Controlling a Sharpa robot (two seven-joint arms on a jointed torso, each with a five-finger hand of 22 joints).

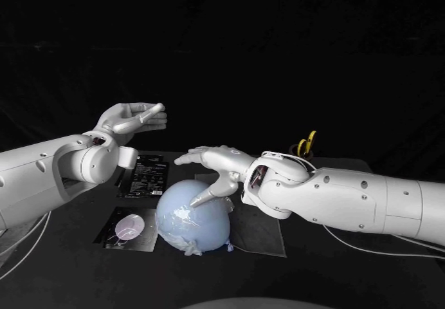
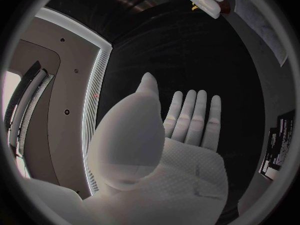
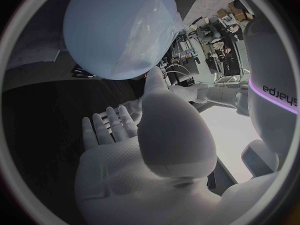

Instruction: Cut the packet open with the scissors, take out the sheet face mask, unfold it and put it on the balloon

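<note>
Black table (image 1: 56,283): a matte top spanning the lower half of the head view, dimly lit, so that its near part reads as dark grey and its far part merges into shadow. Backdrop (image 1: 222,45): uniformly black behind the table's far edge; whether it is a wall or a curtain cannot be told. In the right wrist view, past the table (image 3: 44,120), lies a cluttered work area (image 3: 215,27) of equipment too small to identify, with brown cardboard boxes (image 3: 236,9) at its far side. A pale surface (image 3: 222,130), floor or bench undetermined, adjoins the clutter and is brightly lit.
</note>
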